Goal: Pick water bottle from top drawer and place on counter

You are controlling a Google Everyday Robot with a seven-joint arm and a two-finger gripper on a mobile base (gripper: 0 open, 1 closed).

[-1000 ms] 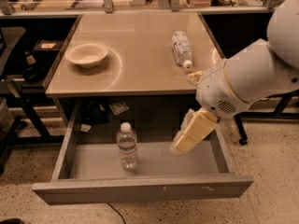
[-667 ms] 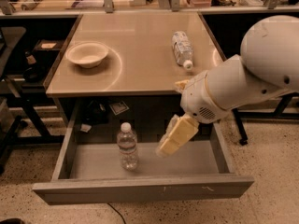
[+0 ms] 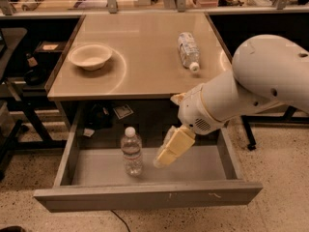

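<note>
The water bottle, clear and ribbed with a white cap, stands upright on the grey floor of the open top drawer, left of centre. My gripper, with pale yellow fingers, hangs inside the drawer just right of the bottle, a small gap apart from it. It holds nothing. The white arm reaches in from the right. The beige counter lies above the drawer.
A white bowl sits on the counter's left part. A second bottle with a wide white label lies on its side at the counter's right. Dark shelves and a black stand flank the counter on the left.
My gripper has moved left inside the drawer, from near its right side to close beside the water bottle. The bottle has not moved.
</note>
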